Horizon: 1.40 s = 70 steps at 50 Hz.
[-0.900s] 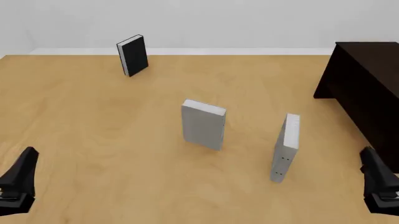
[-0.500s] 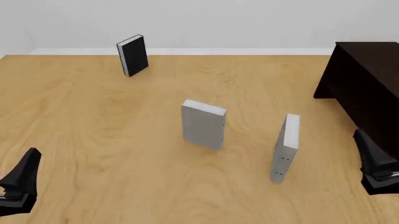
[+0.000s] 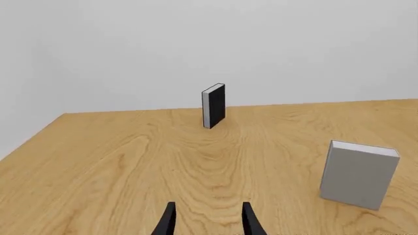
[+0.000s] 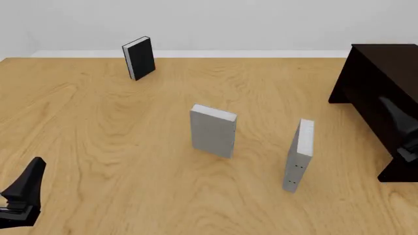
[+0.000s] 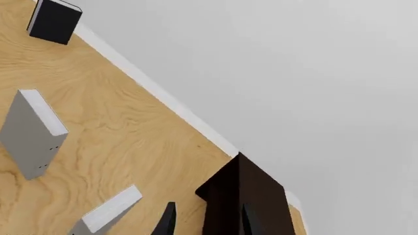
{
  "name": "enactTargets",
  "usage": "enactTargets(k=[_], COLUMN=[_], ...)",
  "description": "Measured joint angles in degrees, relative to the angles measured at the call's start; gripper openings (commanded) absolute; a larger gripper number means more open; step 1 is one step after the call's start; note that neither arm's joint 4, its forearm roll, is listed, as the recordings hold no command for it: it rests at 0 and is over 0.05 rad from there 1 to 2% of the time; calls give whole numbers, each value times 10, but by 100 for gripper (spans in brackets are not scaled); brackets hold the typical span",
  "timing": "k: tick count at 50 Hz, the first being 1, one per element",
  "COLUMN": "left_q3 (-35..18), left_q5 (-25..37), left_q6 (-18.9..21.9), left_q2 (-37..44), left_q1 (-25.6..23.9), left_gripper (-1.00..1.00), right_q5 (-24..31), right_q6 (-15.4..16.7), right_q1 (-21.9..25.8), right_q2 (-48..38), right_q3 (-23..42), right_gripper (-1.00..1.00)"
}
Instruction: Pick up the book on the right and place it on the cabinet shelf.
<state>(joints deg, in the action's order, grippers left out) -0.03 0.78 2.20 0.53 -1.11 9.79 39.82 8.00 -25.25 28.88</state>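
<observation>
Both sets of fingers are parted and grip nothing: the left fingers (image 3: pixel 206 221) show a plain gap with bare wood between the tips in the left wrist view, and the right fingers (image 5: pixel 205 220) stand just as far apart in the right wrist view, with the cabinet's dark corner behind them.

By size, the wooden surface (image 4: pixel 130 127) comes first, filling nearly the whole front view. Next is the very dark brown cabinet (image 4: pixel 382 93) at about 3 o'clock on the surface, against the right edge of the view; its shelf recess cannot be made out from these angles. The right arm (image 4: pixel 400 120) reads only as a dark shape in front of the cabinet's lower part, hard to separate from the cabinet. The left arm (image 4: pixel 23 193) sits low at about 8 o'clock, well apart from every book.

The thicker plain grey book (image 4: pixel 213 130) stands upright near the centre. The thin light-grey book (image 4: pixel 299 154) stands upright at about 4 o'clock, just to the right of the thick one and apart from it, two small dark dots on its spine, free of both arms. The black book (image 4: pixel 138 58) stands upright at about 11 o'clock, near the far edge.
</observation>
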Motion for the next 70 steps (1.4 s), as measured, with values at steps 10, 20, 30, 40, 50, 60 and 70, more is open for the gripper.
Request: enactTargets(k=[10, 20, 30, 40, 50, 60, 70], left_q3=[0, 0, 0, 0, 0, 0, 0], left_q5=[1, 4, 9, 12, 18, 21, 22], left_q6=[3, 5, 7, 8, 10, 13, 15], left_q2=[-1, -2, -2, -3, -3, -3, -3], left_q1=[-2, -4, -9, -12, -16, -20, -21], left_gripper=[100, 100, 100, 100, 100, 100, 100], right_q5=[50, 100, 154, 205, 244, 285, 317], right_q6=[62, 138, 230, 324, 403, 464, 507], right_q1=[4, 9, 13, 19, 23, 28, 35], right_q2=[-29, -58, -81, -100, -110, -123, -138], right_q3=[73, 128, 164, 184, 192, 201, 207], right_gripper=[100, 100, 100, 100, 100, 100, 100])
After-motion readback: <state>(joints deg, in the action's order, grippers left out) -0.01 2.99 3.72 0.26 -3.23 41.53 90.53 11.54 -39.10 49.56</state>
